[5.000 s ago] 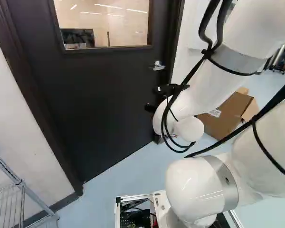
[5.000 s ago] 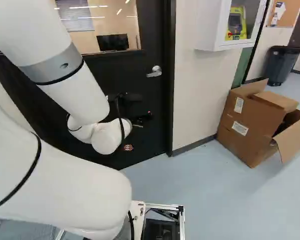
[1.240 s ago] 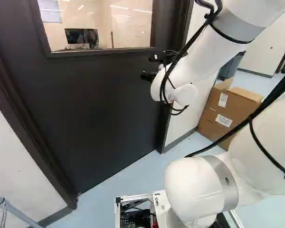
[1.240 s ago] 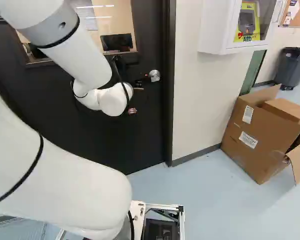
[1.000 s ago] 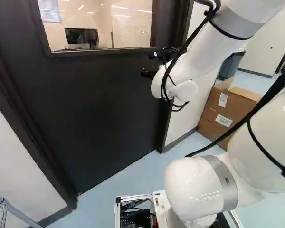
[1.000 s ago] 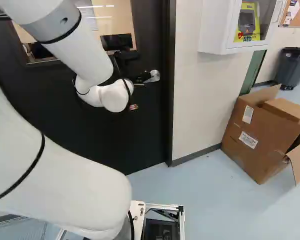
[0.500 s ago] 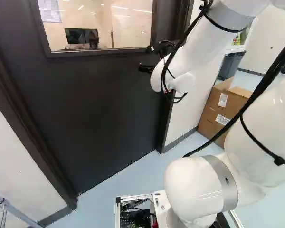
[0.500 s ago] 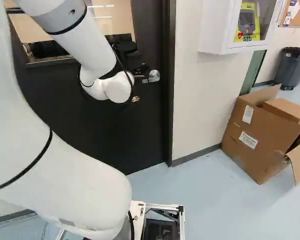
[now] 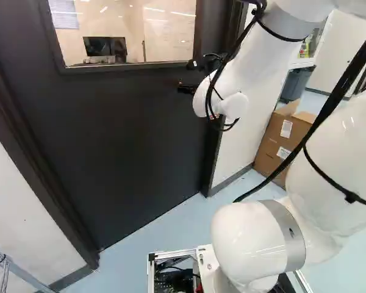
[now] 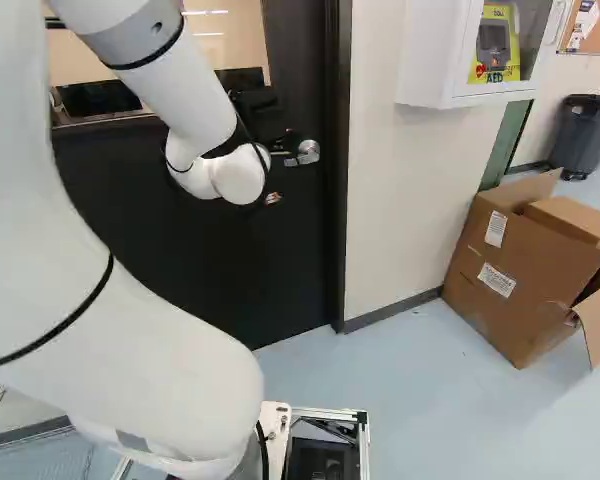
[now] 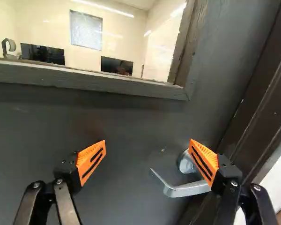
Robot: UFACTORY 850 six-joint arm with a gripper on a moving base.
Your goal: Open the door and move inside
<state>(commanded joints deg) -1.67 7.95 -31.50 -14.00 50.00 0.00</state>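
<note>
Our gripper (image 9: 186,89) faces the door (image 9: 128,140), its two fingers spread wide. Just beyond them we see the lever handle (image 11: 180,191), partly hidden by the finger nearer the door frame (image 11: 257,115), its free end reaching between the fingers; we cannot tell if they touch. Through the door's window (image 9: 165,30) we see monitors (image 11: 40,53).

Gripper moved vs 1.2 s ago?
Yes: in the left base view the gripper has risen, closer to the level of the door window's lower frame.
</note>
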